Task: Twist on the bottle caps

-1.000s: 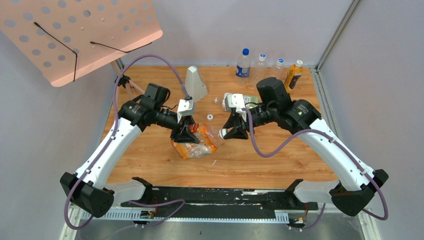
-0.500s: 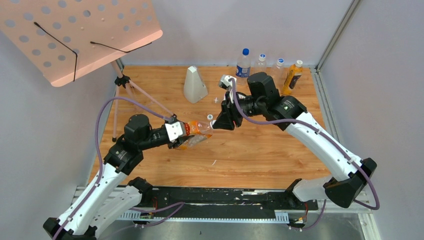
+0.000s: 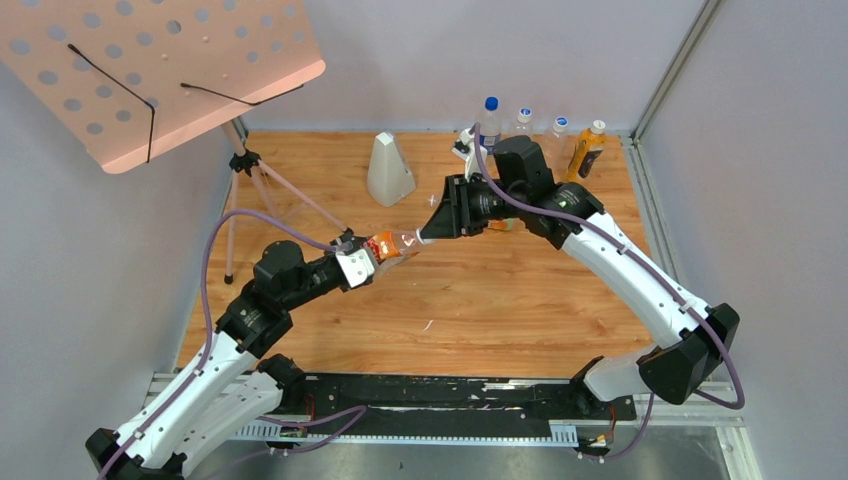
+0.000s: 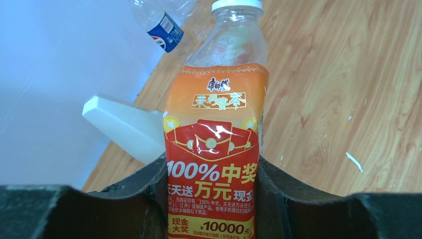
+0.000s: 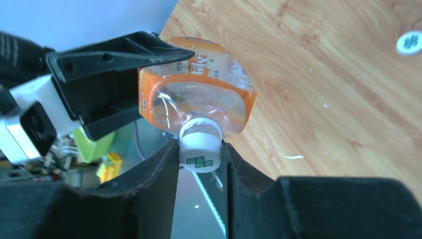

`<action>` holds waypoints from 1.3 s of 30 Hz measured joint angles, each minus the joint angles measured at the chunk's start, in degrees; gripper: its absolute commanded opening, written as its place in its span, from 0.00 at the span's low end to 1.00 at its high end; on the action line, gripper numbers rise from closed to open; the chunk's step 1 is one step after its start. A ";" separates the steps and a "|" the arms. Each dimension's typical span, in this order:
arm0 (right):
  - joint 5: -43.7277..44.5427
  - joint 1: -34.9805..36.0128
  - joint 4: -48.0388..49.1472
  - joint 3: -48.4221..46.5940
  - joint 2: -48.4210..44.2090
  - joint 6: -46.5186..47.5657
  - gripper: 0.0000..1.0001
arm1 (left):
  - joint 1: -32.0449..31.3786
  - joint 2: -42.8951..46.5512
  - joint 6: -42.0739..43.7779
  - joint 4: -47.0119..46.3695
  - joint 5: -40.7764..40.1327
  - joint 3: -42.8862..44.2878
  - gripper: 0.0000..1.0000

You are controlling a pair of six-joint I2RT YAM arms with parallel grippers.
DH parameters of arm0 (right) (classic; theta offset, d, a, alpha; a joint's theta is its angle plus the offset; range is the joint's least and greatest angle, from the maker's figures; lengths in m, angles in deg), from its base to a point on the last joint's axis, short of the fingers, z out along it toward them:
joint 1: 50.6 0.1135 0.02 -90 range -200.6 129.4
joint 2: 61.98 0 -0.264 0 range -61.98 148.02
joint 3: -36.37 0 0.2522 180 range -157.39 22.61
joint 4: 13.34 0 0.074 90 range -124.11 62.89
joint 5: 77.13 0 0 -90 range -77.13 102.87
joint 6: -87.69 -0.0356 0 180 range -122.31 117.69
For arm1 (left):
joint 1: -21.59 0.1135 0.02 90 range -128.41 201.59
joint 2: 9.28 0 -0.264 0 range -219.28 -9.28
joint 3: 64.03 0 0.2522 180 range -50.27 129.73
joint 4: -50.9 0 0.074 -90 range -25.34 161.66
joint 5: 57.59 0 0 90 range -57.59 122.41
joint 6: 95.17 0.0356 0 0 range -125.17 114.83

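The smaller clear bottle with the orange label [image 3: 392,243] is held tilted above the table, its body clamped in my left gripper [image 3: 368,255]. In the left wrist view the jaws [image 4: 211,169] press both sides of the label [image 4: 214,124]. A white cap [image 5: 200,152] sits on the bottle's neck, and my right gripper [image 5: 200,158] is shut on it, as also seen from the top [image 3: 425,235]. A second white cap [image 5: 409,43] lies loose on the wood. I cannot pick out the larger bottle among those at the back.
Several bottles stand along the back wall, among them a blue-capped one [image 3: 490,112] and an orange juice bottle [image 3: 588,148]. A white cone-shaped object [image 3: 390,170] stands left of them. A pink music stand [image 3: 160,70] overhangs the left side.
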 measured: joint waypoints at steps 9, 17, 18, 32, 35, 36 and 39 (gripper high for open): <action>-1.70 -2.25 -0.04 -0.26 1.77 -8.48 0.00 | -1.01 -0.52 3.10 -2.16 -3.28 -0.79 0.00; 0.79 -8.92 -2.84 1.97 -3.91 -3.08 0.06 | -1.64 -2.38 3.28 -3.04 -14.53 -0.76 0.00; 2.58 -9.29 -3.50 2.64 -4.94 -1.62 0.07 | -1.66 -2.91 3.23 -2.78 -16.83 -0.79 0.00; 23.91 -0.28 -5.73 17.20 10.60 6.93 0.17 | -1.66 -2.40 2.58 -4.02 -27.10 -2.12 0.00; 27.30 1.90 -5.07 17.62 14.82 6.91 0.20 | -1.66 -1.29 2.56 -4.31 -27.21 -2.75 0.00; 27.96 2.32 -4.70 17.62 15.63 6.88 0.21 | -1.66 -1.18 2.54 -4.46 -27.26 -2.84 0.00; 30.67 3.74 -3.48 17.62 18.43 6.88 0.26 | -1.66 -1.11 2.47 -5.09 -27.30 -3.02 0.00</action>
